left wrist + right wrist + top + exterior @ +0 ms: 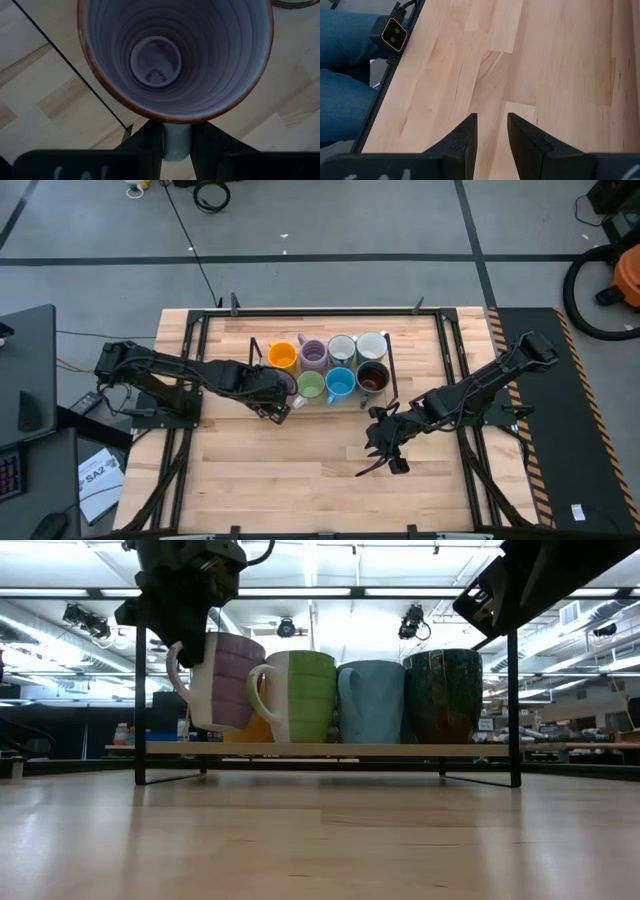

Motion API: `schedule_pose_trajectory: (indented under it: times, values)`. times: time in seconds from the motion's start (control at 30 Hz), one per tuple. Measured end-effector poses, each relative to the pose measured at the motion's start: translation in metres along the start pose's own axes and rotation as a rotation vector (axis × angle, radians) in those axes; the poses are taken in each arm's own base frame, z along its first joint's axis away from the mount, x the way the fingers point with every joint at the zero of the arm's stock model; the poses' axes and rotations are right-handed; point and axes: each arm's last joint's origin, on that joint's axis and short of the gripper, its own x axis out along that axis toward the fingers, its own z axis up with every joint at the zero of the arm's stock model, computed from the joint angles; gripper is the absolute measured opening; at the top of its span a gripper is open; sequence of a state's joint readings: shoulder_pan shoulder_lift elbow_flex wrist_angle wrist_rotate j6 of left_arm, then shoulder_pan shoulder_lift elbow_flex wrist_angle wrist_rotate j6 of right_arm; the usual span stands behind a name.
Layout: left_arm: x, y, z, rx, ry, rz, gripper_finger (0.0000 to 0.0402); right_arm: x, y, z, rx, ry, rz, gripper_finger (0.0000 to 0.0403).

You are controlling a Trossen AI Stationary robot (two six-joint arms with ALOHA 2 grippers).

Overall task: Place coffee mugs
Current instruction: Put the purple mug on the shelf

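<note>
The lilac mug (pixel 222 680) hangs at the rack's (pixel 300 750) left end beside the green mug (pixel 300 695), the left gripper (pixel 176 142) pinching its handle from above. In the high view that arm hides most of it. The right gripper (pixel 490 131) hovers over bare table (pixel 560 75), fingers slightly apart.

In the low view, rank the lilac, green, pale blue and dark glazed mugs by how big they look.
1. Green ribbed mug and dark speckled glazed mug: about alike, too close to rank.
2. Pale blue mug: slightly shorter.
The lilac ribbed mug stays unranked: the left gripper holds it raised and covers its top.
</note>
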State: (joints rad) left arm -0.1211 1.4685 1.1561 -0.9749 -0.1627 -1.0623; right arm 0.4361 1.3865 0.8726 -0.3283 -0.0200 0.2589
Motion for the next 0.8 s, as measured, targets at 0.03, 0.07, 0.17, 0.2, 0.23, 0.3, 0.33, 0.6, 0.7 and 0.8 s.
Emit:
schedule_pose_trajectory:
  times: [0.03,0.07,0.17,0.2,0.23,0.3,0.33,0.6,0.7,0.8]
  values:
    - [0.0001,0.0001,0.0000,-0.001,0.000,0.000,0.0083,0.0000,-0.0001,0.0000,0.001,0.000,0.000,0.0113]
    - [0.0002,0.0000,0.0000,-0.004,0.000,0.001,0.0084,0.0000,0.0000,0.0000,0.000,0.000,0.000,0.0113]
    - [0.0002,0.0000,0.0000,-0.007,0.000,0.001,0.0084,0.0000,0.0000,0.0000,0.000,0.000,0.000,0.0113]
    - [0.0004,0.0000,0.0000,-0.010,0.000,0.002,0.0084,0.0000,-0.0001,0.0000,0.000,0.000,0.000,0.0113]
    - [0.0004,0.0000,0.0000,-0.017,0.000,0.002,0.0084,0.0000,0.0000,0.0000,0.000,0.000,0.000,0.0113]
    - [0.0004,0.0001,0.0000,-0.026,-0.001,0.003,0.0084,0.0000,0.0000,0.0000,0.000,0.000,0.000,0.0113]
    - [0.0004,0.0001,0.0000,-0.026,-0.001,0.003,0.0085,0.0000,0.0000,0.0000,0.000,0.000,0.000,0.0113]
    - [0.0006,0.0009,0.0005,-0.028,-0.031,0.023,0.0112,0.0000,0.0000,0.0000,0.000,0.000,0.000,0.0113]
    - [0.0009,0.0015,0.0008,-0.025,-0.042,0.034,0.0125,0.0000,-0.0001,0.0001,0.001,0.000,0.000,0.0113]
    - [0.0009,0.0016,0.0010,-0.024,-0.047,0.036,0.0134,0.0000,0.0000,0.0000,0.000,0.000,0.000,0.0113]
